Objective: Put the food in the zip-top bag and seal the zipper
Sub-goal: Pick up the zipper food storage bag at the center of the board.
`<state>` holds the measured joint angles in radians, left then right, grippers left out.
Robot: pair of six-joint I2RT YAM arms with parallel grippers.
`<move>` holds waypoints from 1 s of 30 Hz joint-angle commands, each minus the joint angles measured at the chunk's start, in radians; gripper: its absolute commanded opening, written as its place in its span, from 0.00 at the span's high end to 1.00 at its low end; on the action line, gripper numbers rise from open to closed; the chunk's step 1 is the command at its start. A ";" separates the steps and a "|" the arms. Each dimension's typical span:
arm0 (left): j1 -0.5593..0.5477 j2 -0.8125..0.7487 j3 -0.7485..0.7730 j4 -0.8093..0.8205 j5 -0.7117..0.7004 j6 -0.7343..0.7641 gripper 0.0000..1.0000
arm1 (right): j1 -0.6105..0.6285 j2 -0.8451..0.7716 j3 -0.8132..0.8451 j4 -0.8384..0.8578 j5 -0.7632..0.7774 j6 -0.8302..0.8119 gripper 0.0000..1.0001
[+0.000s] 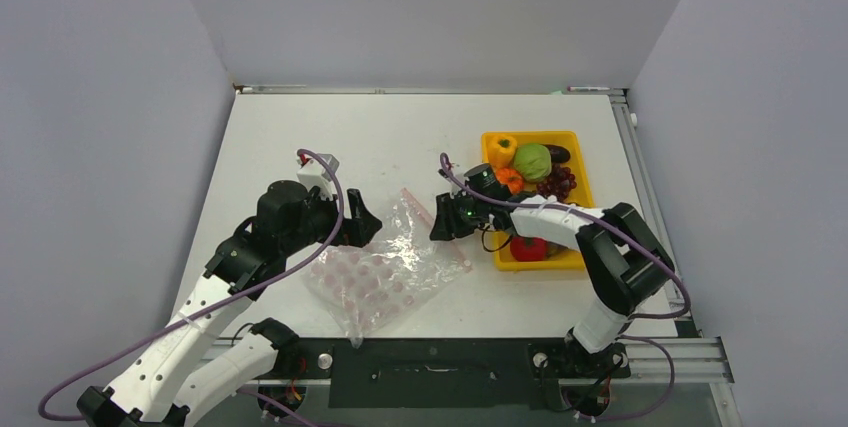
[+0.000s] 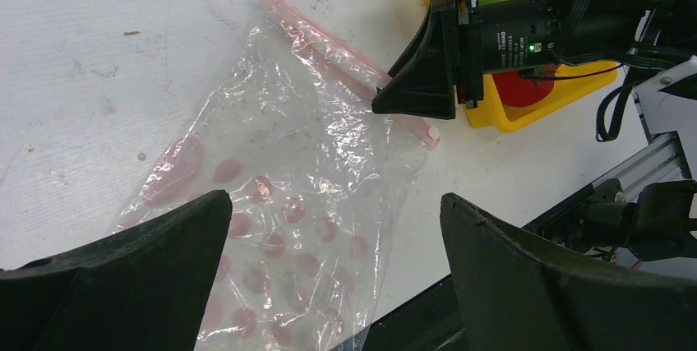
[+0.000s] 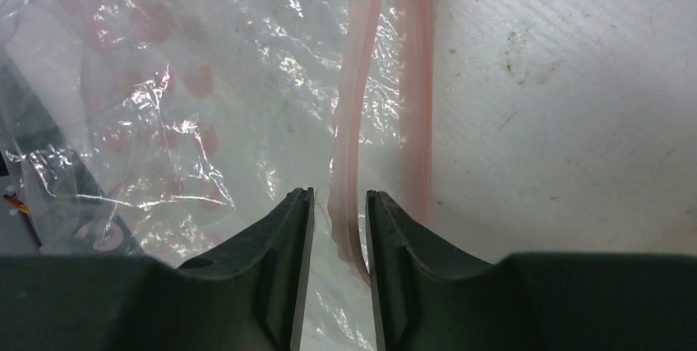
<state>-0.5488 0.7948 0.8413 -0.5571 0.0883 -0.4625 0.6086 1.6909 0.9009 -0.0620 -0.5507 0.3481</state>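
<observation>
The zip-top bag [image 1: 385, 267] lies flat on the table between the arms, clear with pink dots. Its zipper [image 1: 420, 205] runs along the far right edge. My left gripper [image 1: 365, 227] is open and empty, hovering over the bag [image 2: 288, 162]. My right gripper [image 1: 440, 230] is at the bag's mouth. Its jaws stand a little apart, with a raised fold of the zipper [image 3: 353, 121] between them, not pinched. The food sits in the yellow tray [image 1: 575, 137]: bell pepper [image 1: 501, 150], green piece [image 1: 532, 162], eggplant [image 1: 558, 154], grapes [image 1: 558, 184], orange piece [image 1: 510, 179].
A red piece [image 1: 528, 247] lies in the tray's near end, partly under my right arm. The tray [image 2: 510, 117] sits just right of the bag's mouth. The table's near edge with a metal rail [image 1: 430, 357] runs just below the bag.
</observation>
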 commanded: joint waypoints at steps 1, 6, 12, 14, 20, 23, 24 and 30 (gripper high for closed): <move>0.003 0.001 0.005 0.038 0.015 0.003 0.04 | 0.016 -0.105 -0.014 0.046 -0.003 0.000 0.73; 0.003 0.014 0.016 0.041 0.024 -0.005 0.04 | 0.044 -0.157 -0.015 0.027 0.038 0.001 0.91; 0.003 0.043 0.064 0.045 0.075 -0.035 0.04 | 0.123 -0.241 0.027 -0.049 0.208 -0.019 0.95; 0.003 0.059 0.092 0.038 0.087 -0.039 0.04 | 0.153 -0.270 0.047 -0.070 0.267 -0.029 0.95; 0.003 0.114 0.156 0.024 0.106 -0.054 0.04 | 0.209 -0.357 0.087 -0.103 0.425 -0.034 0.95; 0.004 0.138 0.182 0.012 0.105 -0.066 0.04 | 0.226 -0.396 0.082 -0.093 0.468 -0.023 0.95; 0.004 0.146 0.191 0.008 0.105 -0.073 0.04 | 0.233 -0.411 0.077 -0.085 0.484 -0.020 0.95; 0.003 0.196 0.250 -0.003 0.139 -0.103 0.04 | 0.314 -0.484 0.034 -0.012 0.647 -0.021 0.95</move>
<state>-0.5488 0.9634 1.0080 -0.5591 0.1898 -0.5381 0.8658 1.2682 0.9478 -0.1619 -0.0559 0.3271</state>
